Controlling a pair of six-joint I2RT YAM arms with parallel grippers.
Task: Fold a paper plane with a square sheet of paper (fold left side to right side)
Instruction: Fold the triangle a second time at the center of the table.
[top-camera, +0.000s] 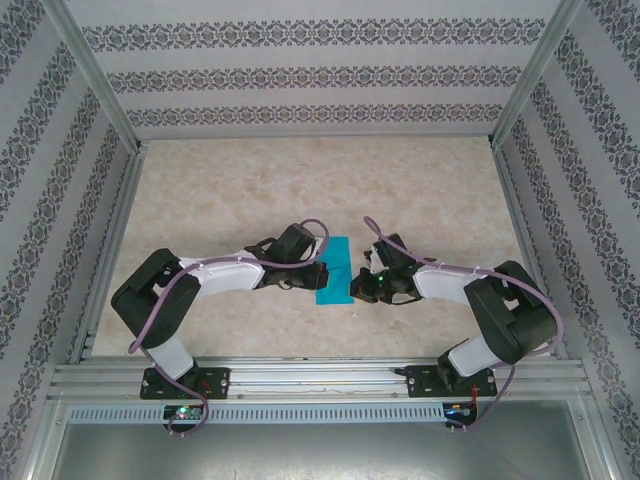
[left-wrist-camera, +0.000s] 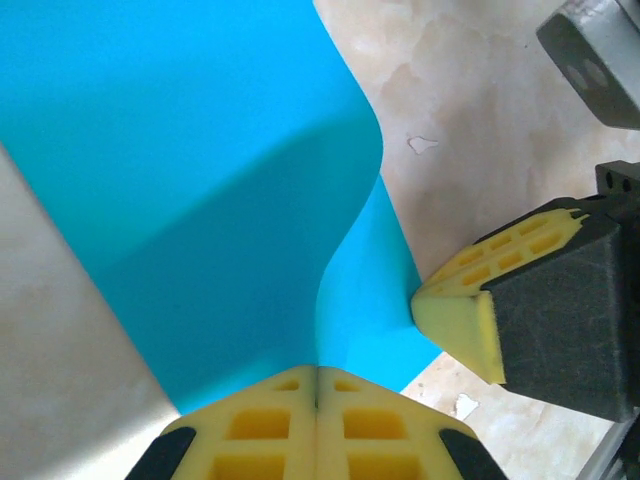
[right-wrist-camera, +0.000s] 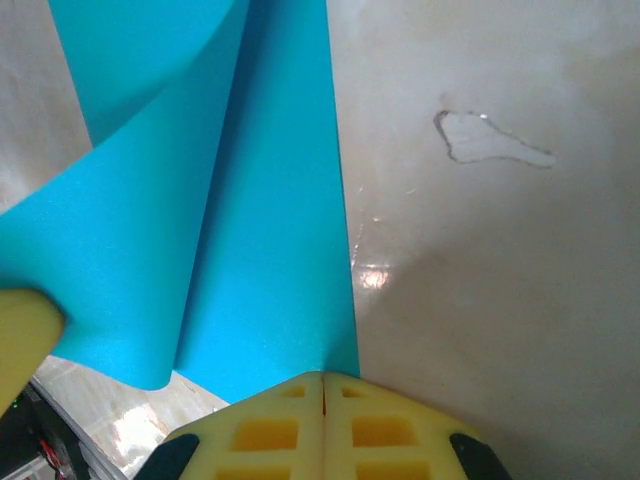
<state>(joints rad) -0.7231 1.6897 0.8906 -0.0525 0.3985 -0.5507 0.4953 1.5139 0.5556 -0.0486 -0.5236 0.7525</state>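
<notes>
The paper (top-camera: 333, 270) lies on the table (top-camera: 250, 180) between the two arms. Its left half is lifted and curls over toward the right, not yet flat or creased. I judge this first fold half made, with every later fold left. The left gripper (left-wrist-camera: 317, 388) has its pads pressed together, seemingly on the raised edge. The right gripper (right-wrist-camera: 322, 385) pinches the paper's right edge, just where the flap must land. A faint mark (right-wrist-camera: 490, 140) lies beside the paper.
</notes>
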